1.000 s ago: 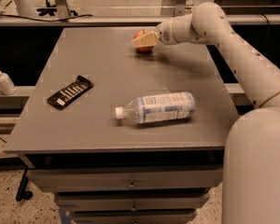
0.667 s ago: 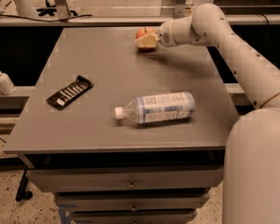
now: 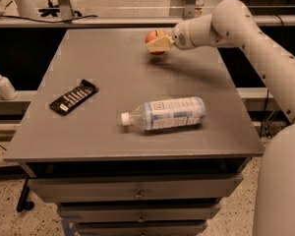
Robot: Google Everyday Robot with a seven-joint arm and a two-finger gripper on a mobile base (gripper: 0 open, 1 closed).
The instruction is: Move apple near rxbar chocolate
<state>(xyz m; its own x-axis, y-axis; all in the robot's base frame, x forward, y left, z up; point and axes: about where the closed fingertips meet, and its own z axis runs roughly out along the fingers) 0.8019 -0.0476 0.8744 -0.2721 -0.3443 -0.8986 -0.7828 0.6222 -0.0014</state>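
The table [image 3: 113,68] is finished matt; the smooth plastic gripper [image 3: 156,44] is clamped on the glossy apple [image 3: 153,34] above its far side.

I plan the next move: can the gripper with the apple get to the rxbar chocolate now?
Probably yes. The gripper, shut on the apple at the far edge, has bare tabletop between it and the rxbar chocolate; the water bottle lies nearer the front, off that line.

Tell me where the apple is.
Camera view: the apple is in the gripper near the far edge of the table, right of centre, far from the rxbar chocolate at left.
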